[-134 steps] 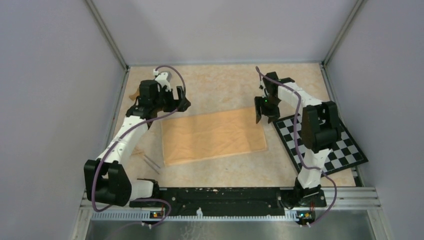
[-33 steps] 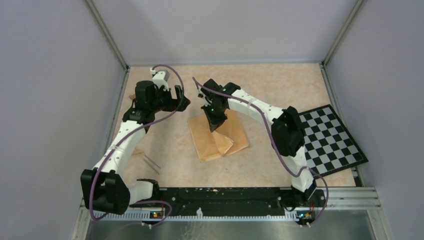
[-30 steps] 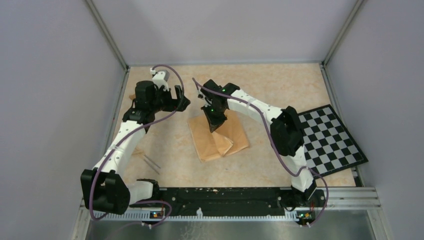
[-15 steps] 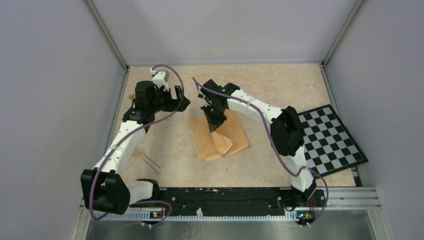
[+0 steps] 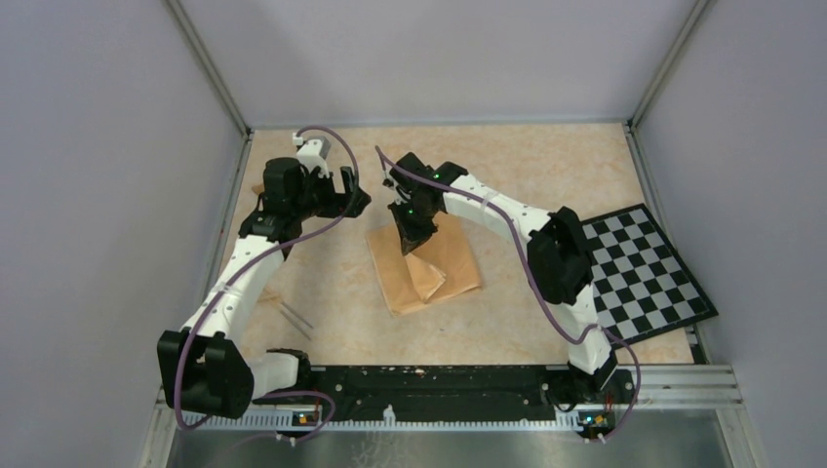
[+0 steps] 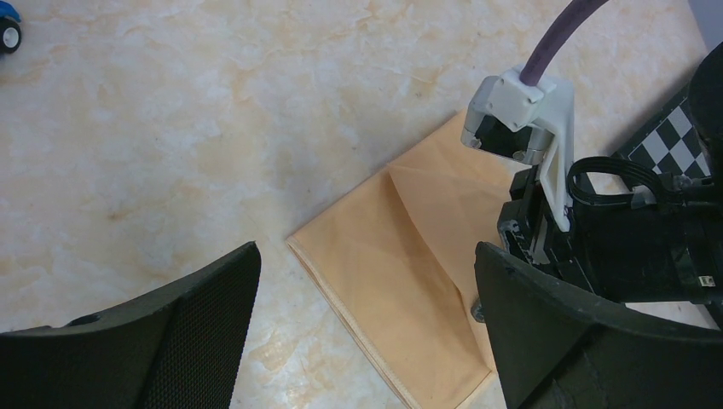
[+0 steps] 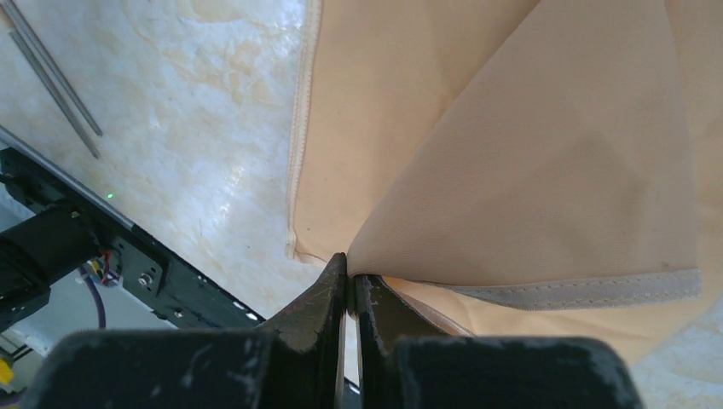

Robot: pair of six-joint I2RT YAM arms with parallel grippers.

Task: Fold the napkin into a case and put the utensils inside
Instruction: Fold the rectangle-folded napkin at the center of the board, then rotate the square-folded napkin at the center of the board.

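The napkin (image 5: 441, 273) lies folded into a compact tan-orange oblong in the middle of the table. My right gripper (image 5: 409, 244) is shut on one corner of its upper layer and holds that flap lifted off the layers below. In the right wrist view the cloth (image 7: 511, 187) is pinched at the tips of that gripper (image 7: 350, 274). My left gripper (image 5: 353, 195) hovers wide open and holds nothing, just back-left of the napkin (image 6: 401, 264). The utensils (image 5: 295, 318), thin silvery pieces, lie on the table to the front left, apart from the napkin, and also show as utensils (image 7: 51, 81) in the right wrist view.
A black-and-white checkerboard (image 5: 649, 273) lies at the right edge of the table. A small blue toy car (image 6: 8, 25) sits at the far left of the left wrist view. The black base rail (image 5: 429, 380) runs along the near edge. Grey walls enclose the table.
The right gripper has moved well to the left and closed on the napkin corner, and the flap is now lifted. The left arm has stayed still.
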